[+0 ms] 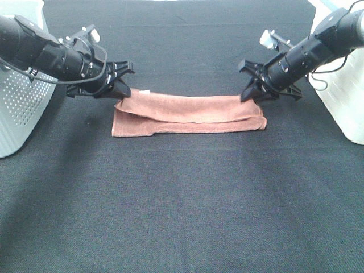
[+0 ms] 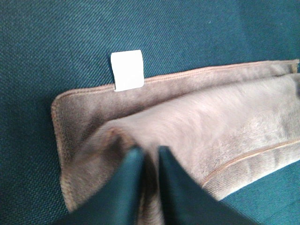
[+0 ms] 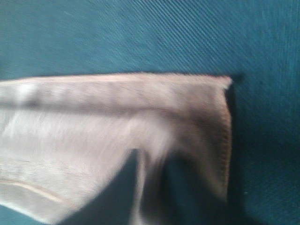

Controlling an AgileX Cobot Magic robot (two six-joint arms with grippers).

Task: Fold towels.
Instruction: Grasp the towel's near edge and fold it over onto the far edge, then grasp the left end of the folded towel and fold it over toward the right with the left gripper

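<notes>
Left basket: a white perforated basket (image 1: 14, 119) stands at the left edge of the table, just behind my left arm.
Left gripper: my left gripper (image 1: 122, 92) sits at the towel's far-left corner; in the wrist view its two dark fingers (image 2: 129, 187) are slightly apart, with the towel visible below them.
Tag: a small white tag (image 2: 127, 70) juts from the stitched far hem close to that corner and lies flat on the cloth.
Towel place: the terracotta towel (image 1: 187, 114) lies mid-table on the black table cloth (image 1: 182, 216), between my two grippers.
Towel axis: its long axis runs left to right across the table, one short end toward each basket.
Towel edges: it is doubled lengthwise. The upper layer sags over the lower one, and the lower layer's near-left corner shows beyond it. The stitched right hem is straight.
Right gripper: my right gripper (image 1: 254, 95) is at the far-right corner. The wrist view is blurred, but its fingers (image 3: 117, 192) seem parted over a fold of towel.
Right basket: a second white basket (image 1: 344, 108) stands at the right edge, well apart from the towel.
Room: a wide stretch of black cloth runs from the towel's near edge toward the camera, and a narrower band lies behind it.
</notes>
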